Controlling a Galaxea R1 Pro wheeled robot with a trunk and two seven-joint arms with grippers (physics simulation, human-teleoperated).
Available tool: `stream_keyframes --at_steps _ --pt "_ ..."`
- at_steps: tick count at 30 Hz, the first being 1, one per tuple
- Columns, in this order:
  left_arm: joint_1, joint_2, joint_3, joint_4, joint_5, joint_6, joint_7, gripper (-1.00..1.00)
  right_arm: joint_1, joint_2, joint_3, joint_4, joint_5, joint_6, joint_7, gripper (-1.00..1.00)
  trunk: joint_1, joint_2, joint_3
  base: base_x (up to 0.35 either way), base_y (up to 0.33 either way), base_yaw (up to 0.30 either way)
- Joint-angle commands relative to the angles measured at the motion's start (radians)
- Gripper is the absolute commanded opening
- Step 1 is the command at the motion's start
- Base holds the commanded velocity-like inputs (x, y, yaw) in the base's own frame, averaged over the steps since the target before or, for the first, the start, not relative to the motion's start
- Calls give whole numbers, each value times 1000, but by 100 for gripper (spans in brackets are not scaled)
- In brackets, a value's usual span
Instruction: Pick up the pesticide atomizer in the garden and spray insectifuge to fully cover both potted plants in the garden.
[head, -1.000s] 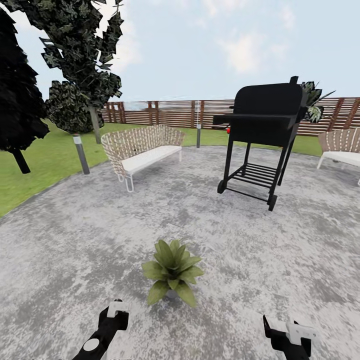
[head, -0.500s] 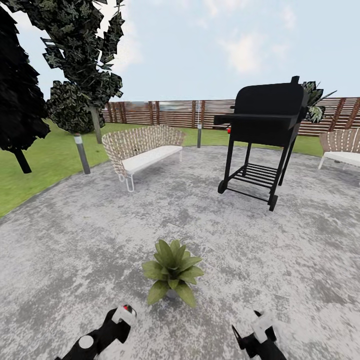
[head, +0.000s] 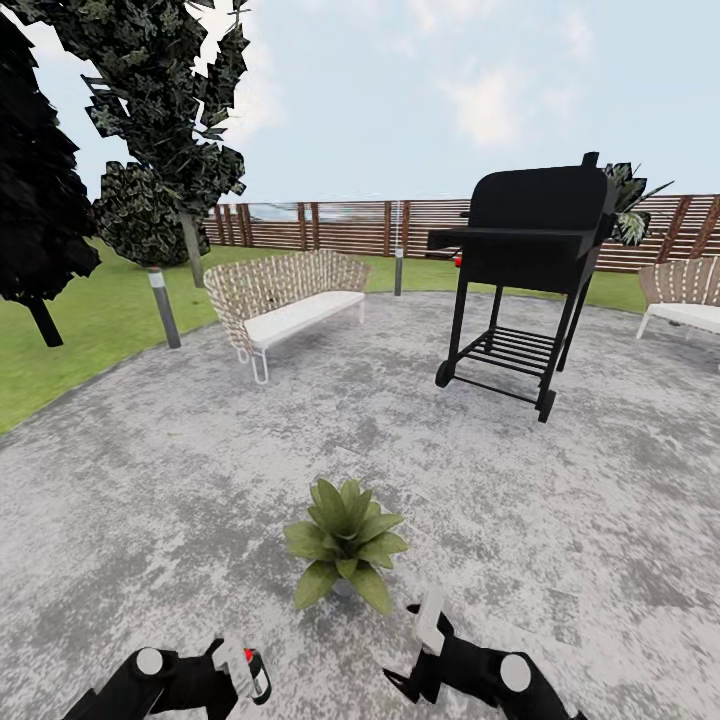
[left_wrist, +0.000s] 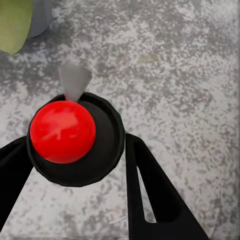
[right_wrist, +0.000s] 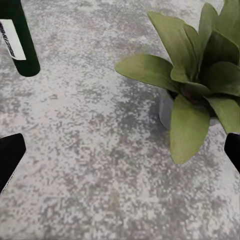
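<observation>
While my left pincer (left_wrist: 75, 165) grips the slim, light dark-green-and-white pesticide atomizer (left_wrist: 75, 137) below its red cap, my right pincer (right_wrist: 120, 150) gapes wide near the broad-leaved green potted plant (head: 345, 540).

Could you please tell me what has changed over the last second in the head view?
Both arms moved: the left tool, holding the pesticide atomizer, sank lower, and the right tool moved left toward the potted plant. The plant, grill and wicker sofa stayed put.
</observation>
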Motion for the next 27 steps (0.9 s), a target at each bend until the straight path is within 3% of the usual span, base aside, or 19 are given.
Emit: stream_keyframes --at_steps 1,4,7,10,11,12,18,21,22,24,25,27 --pt "0 -3 -2 -6 -31 1 -4 -100 -13 0 23 0 11 4 13 100 0 0 -1 0 0 0" --pt "0 -13 -2 -16 -83 15 -14 -100 -34 2 92 1 11 25 29 100 0 0 -1 0 0 0" --pt "0 -25 -2 -33 -108 36 -38 -100 -41 5 131 0 11 31 33 100 0 0 -1 0 0 0" --pt "0 -36 -8 -62 -119 76 -80 -100 -43 20 146 1 12 34 35 100 0 0 -1 0 0 0" --pt "1 -39 -19 -72 -120 84 -90 -100 -44 27 148 1 13 34 36 -100 0 0 -1 0 0 0" --pt "1 -39 -27 -76 -121 87 -93 -100 -44 29 148 2 13 34 36 -100 0 0 -1 0 0 0" --pt "3 -43 -161 -98 -123 129 -106 -100 -51 51 152 0 13 37 36 -100 0 0 -1 0 0 0" --pt "9 -50 -182 -119 -123 146 -106 -100 -55 59 155 1 15 77 37 -100 0 0 -1 0 0 0" --pt "10 -57 -187 -132 -121 150 -106 -100 -58 64 182 -1 15 121 57 -100 0 0 -1 0 0 0" --pt "9 -68 -187 -138 -121 150 -106 -100 -59 70 193 -3 15 130 95 -100 0 0 -1 0 0 0" --pt "7 -95 -189 -141 -122 149 -106 -100 -64 76 199 -4 16 135 126 -100 0 0 -1 0 0 0" --pt "4 -111 -191 -142 -123 149 -106 -100 -66 78 200 -4 16 135 131 -100 0 0 -1 0 0 0"
